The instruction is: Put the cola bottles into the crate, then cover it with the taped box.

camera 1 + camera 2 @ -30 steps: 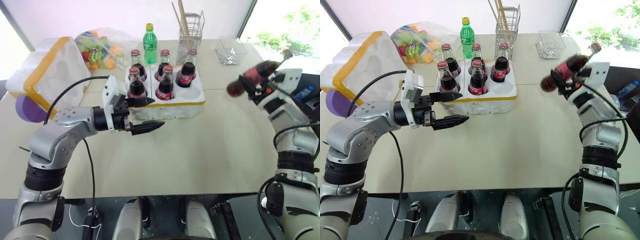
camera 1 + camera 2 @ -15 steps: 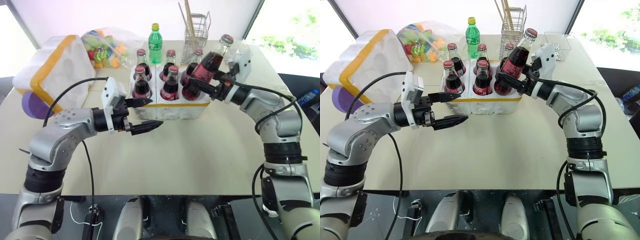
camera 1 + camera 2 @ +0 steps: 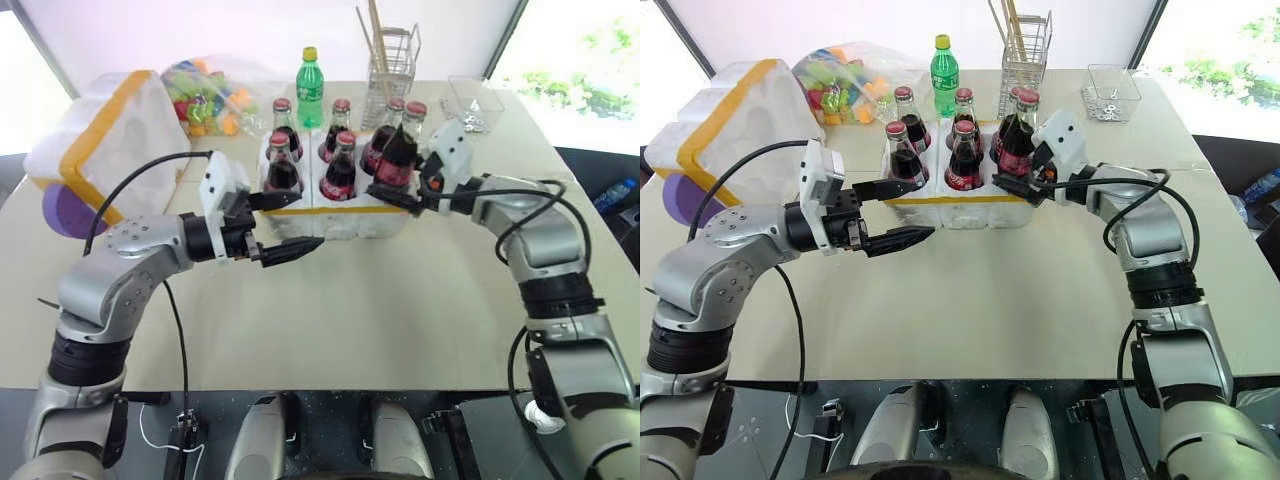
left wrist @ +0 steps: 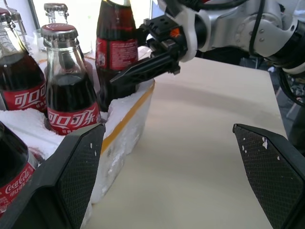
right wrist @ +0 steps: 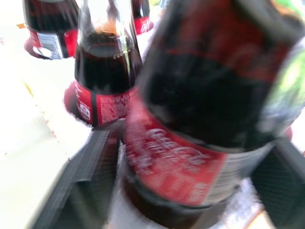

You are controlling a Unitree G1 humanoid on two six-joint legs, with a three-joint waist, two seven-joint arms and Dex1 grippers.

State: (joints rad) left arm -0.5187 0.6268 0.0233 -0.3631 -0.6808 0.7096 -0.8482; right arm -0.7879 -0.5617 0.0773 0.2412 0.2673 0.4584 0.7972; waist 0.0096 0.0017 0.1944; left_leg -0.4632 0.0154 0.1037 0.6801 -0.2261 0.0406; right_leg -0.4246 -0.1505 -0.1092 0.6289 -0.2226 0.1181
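The sixth cola bottle point(image 3: 397, 157) is tilted over the crate's right front corner well, the right gripper point(image 3: 400, 189) still holding it; the left gripper point(image 3: 290, 226) hangs released; next, I judge, lower the bottle in, then fetch the taped box point(image 3: 105, 140).

1. The lower half of the table point(image 3: 400, 320) lies bare, open for a pass from either side.
2. At upper centre the crate point(image 3: 345, 218) is packed with cola bottles point(image 3: 340, 168); only narrow gaps lie between their necks.
3. The right gripper point(image 3: 395, 195) brackets the crate's near-right bottle.
4. The left gripper point(image 3: 290, 225), fingers spread, blocks the crate's near-left corner.
5. The taped box point(image 3: 100, 140) fills the upper left.
6. Behind the crate stand a green bottle point(image 3: 311, 75) and a wire rack point(image 3: 390, 60).
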